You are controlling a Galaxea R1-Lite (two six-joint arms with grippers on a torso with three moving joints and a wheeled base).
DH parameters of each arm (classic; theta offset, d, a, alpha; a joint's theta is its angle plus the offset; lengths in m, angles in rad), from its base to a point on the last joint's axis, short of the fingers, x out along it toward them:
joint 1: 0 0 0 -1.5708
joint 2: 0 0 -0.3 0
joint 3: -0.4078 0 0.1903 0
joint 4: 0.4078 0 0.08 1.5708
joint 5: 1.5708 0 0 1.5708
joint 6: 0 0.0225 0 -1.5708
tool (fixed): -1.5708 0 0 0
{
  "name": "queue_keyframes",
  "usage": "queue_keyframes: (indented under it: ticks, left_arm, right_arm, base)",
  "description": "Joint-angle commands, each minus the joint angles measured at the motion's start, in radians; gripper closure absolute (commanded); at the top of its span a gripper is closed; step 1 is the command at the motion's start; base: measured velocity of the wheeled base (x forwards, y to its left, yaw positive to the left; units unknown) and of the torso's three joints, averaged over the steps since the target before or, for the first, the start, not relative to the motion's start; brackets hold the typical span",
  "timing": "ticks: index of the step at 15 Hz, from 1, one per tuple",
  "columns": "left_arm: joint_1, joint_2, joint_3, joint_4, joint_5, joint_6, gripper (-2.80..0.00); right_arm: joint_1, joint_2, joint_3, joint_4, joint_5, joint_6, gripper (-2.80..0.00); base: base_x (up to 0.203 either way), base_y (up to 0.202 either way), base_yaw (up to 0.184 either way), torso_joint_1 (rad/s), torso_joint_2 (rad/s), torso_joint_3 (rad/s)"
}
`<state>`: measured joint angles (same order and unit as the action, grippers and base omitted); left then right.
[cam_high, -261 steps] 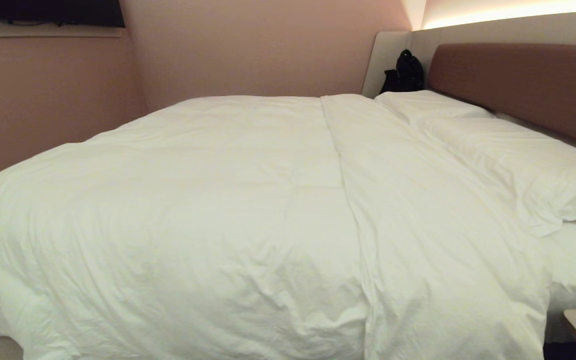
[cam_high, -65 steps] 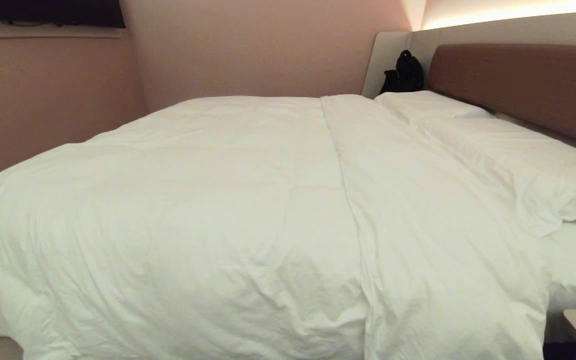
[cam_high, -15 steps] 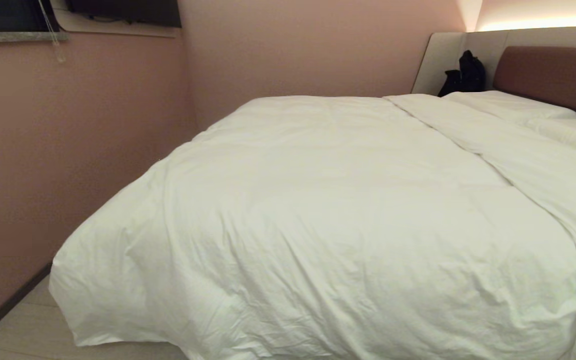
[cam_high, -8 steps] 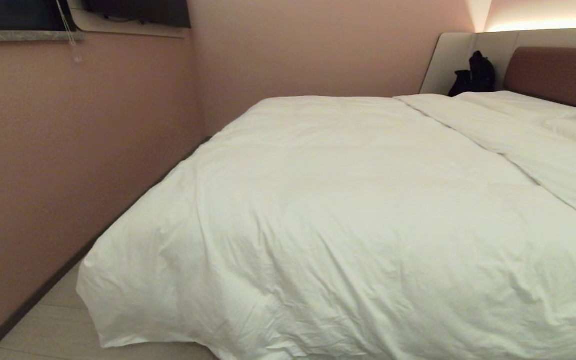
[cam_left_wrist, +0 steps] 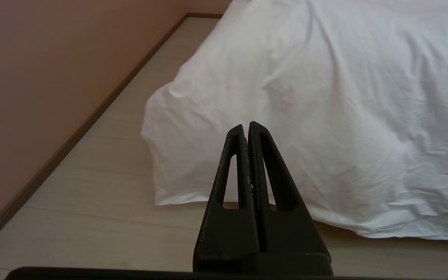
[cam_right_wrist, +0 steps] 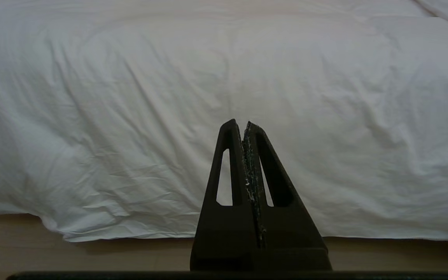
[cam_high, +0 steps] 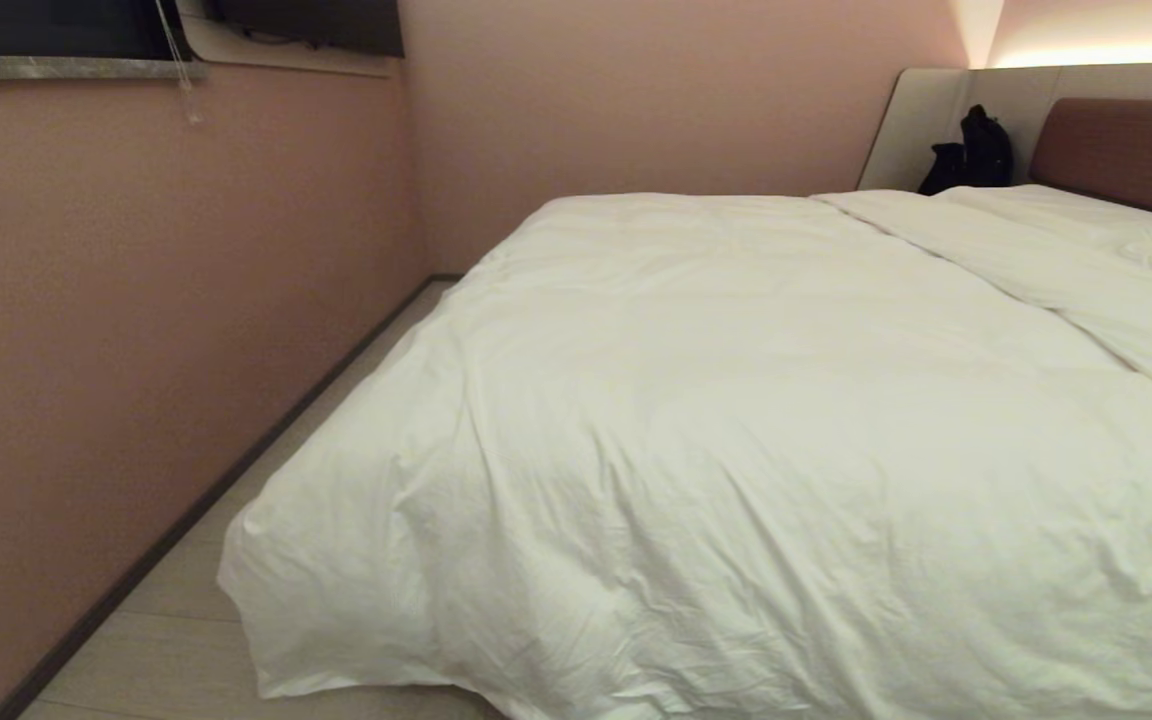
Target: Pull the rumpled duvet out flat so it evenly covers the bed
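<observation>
Duvet lies spread over the bed, its long axis running from the near left foot corner away to the headboard at the far right, the corner drooping to the floor. We keep both claws pressed together and empty, low beside the near edge. We judge the left claw nearer that corner, the right claw facing the near hem.
</observation>
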<state>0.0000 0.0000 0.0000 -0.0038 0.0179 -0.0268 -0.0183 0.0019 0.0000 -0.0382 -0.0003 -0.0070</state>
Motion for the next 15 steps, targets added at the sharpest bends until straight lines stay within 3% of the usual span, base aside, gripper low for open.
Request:
queue_keyframes:
  ticks: [1, 15]
  left_arm:
    - [0.0, 0.0, 0.0, -0.001, 0.001, -0.001, 0.0]
    - [0.0, 0.0, 0.0, -0.002, 0.001, -0.001, 0.0]
  right_arm:
    - [0.0, 0.0, 0.0, 0.0, 0.002, -0.001, 0.0]
    - [0.0, 0.0, 0.0, 0.0, 0.0, -0.001, 0.0]
  base:
    - [0.0, 0.194, 0.0, 0.003, 0.01, 0.003]
    - [0.0, 0.198, 0.0, 0.002, 0.0, 0.003]
